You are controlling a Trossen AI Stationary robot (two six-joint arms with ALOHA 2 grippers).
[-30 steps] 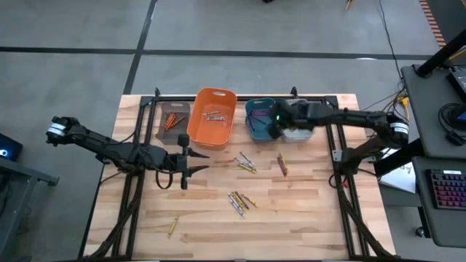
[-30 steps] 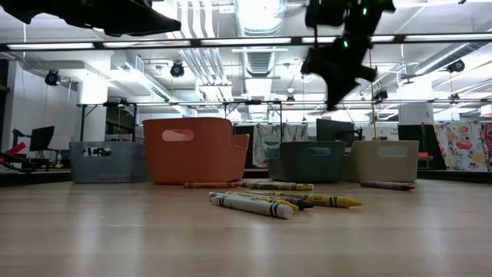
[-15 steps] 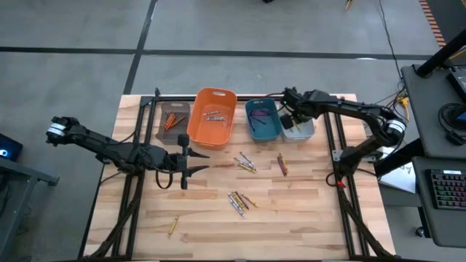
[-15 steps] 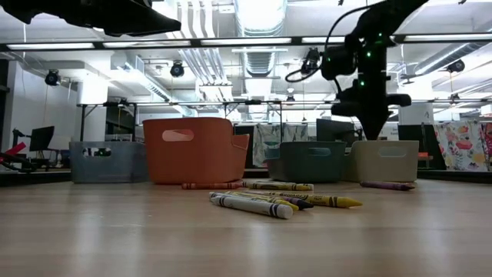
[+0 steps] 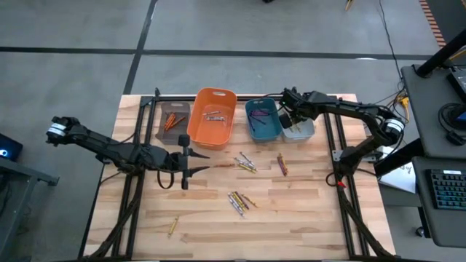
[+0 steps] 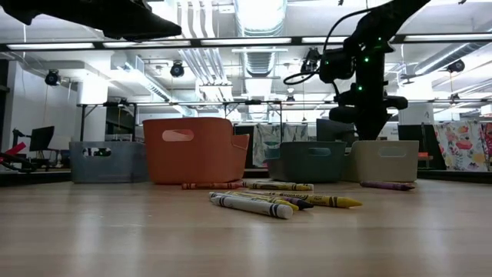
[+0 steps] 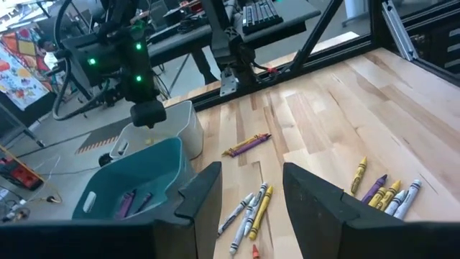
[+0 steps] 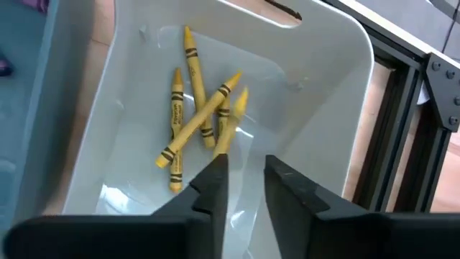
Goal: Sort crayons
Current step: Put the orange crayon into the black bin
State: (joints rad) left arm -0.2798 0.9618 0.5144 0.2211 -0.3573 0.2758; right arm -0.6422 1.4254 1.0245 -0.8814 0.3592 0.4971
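Note:
My right gripper (image 5: 291,120) hangs open over the white bin (image 5: 300,129) at the far right, fingers pointing down into it (image 8: 246,169). Several yellow crayons (image 8: 198,115) lie on the bin's floor, one ending just beside a fingertip. My left gripper (image 5: 191,161) is open and empty above the table's left middle (image 7: 248,191). Loose crayons lie flat on the table: a cluster (image 5: 245,164), a purple and yellow pair (image 5: 281,164), a second cluster (image 5: 239,201) and a single yellow one (image 5: 173,225).
Four bins stand in a row at the far edge: brown (image 5: 173,120) with orange crayons, orange (image 5: 212,116) with greyish crayons, teal (image 5: 262,118) with purple crayons, and the white one. Black frame rails (image 5: 338,156) run along the table's left and right sides.
My right gripper has gone from above the teal bin's right edge toward the table's right edge, over the white bin. It has turned and come down toward that bin, then held there. My left arm has kept still.

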